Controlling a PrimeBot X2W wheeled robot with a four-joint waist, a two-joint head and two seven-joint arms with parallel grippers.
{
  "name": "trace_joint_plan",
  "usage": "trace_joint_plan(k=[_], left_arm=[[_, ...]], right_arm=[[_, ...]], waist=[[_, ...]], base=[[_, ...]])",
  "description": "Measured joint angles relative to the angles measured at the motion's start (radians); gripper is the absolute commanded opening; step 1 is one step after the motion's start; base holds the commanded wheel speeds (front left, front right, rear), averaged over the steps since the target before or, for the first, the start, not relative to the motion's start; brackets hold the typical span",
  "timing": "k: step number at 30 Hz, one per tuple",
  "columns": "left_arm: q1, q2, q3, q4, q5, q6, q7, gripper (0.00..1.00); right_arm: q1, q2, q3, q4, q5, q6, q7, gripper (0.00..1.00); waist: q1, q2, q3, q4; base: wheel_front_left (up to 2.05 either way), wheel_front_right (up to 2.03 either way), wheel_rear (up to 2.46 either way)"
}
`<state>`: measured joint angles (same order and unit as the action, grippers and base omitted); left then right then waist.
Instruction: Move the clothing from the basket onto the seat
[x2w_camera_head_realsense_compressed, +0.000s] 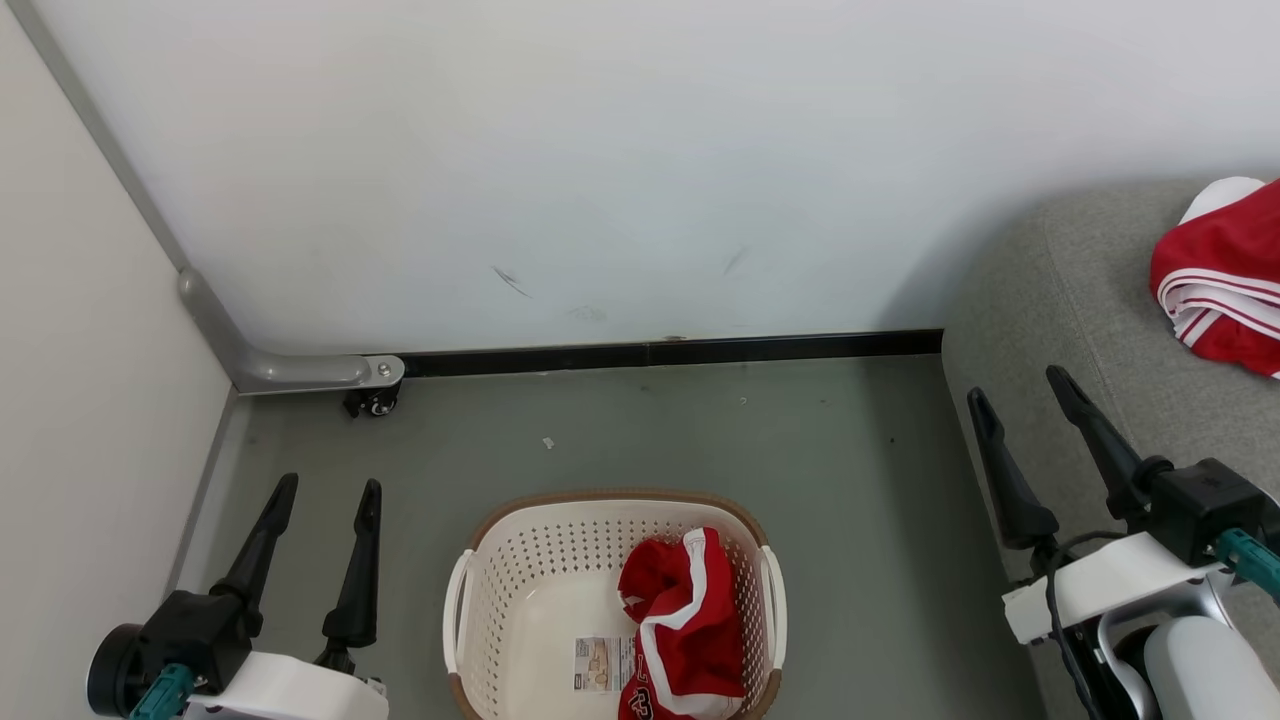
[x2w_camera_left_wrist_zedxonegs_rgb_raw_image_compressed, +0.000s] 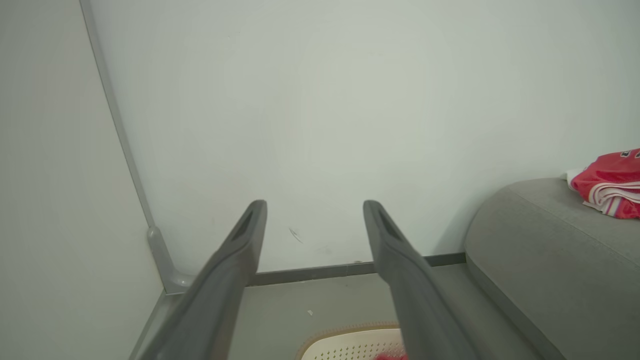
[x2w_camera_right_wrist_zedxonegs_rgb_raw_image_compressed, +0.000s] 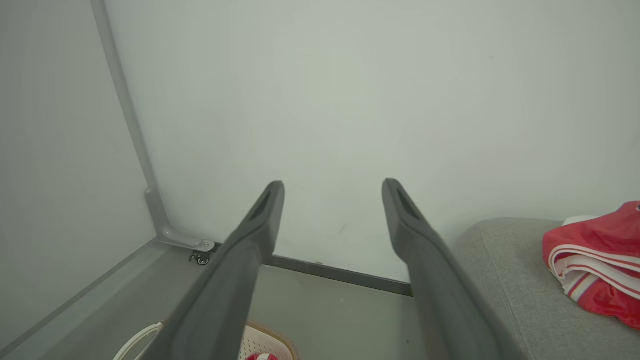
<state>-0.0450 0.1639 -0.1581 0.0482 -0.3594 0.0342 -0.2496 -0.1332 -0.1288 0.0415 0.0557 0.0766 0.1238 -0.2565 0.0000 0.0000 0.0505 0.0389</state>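
My left hand (x2w_camera_head_realsense_compressed: 330, 483) hangs empty, fingers apart, over the floor (x2w_camera_head_realsense_compressed: 800, 450) beside the basket (x2w_camera_head_realsense_compressed: 520, 560); my right hand (x2w_camera_head_realsense_compressed: 1016, 384), equally spread and empty, hovers at the edge of the seat (x2w_camera_head_realsense_compressed: 1080, 290); from my head I look into the basket, where one red garment (x2w_camera_head_realsense_compressed: 685, 630) lies crumpled against its right wall beside a label sticker (x2w_camera_head_realsense_compressed: 603, 663); from my wrists the basket is a sliver of rim; another red garment (x2w_camera_head_realsense_compressed: 1215, 270) lies on the seat.

Gripper fingers (x2w_camera_head_realsense_compressed: 262, 540) long, dark; black wrist blocks (x2w_camera_head_realsense_compressed: 1205, 505), white forearms (x2w_camera_head_realsense_compressed: 1110, 580) (teal fittings (x2w_camera_head_realsense_compressed: 1250, 553), cable (x2w_camera_head_realsense_compressed: 1050, 590)).
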Motion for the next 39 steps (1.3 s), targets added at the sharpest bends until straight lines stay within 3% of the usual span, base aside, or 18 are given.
trace_joint_plan(k=[11,17,39], left_arm=[[0.014,-0.001,0.001,-0.004,0.000,-0.003,0.000,1.00],[0.014,-0.030,-0.012,-0.003,-0.029,-0.028,0.000,1.00],[-0.039,-0.036,-0.123,0.067,-0.026,-0.091,0.092,1.00]], right_arm=[[0.010,0.005,0.000,-0.014,0.000,0.000,0.000,1.00],[0.010,0.013,-0.013,-0.023,0.002,0.000,0.000,1.00],[0.003,0.029,-0.063,-0.117,0.012,0.000,0.000,1.00]], waist=[[0.0000,0.0000,0.005,-0.005],[0.0000,0.0000,0.014,-0.011],[0.0000,0.0000,0.105,-0.059]], base=[[0.00,0.00,0.00],[0.00,0.00,0.00],[0.00,0.00,0.00]])
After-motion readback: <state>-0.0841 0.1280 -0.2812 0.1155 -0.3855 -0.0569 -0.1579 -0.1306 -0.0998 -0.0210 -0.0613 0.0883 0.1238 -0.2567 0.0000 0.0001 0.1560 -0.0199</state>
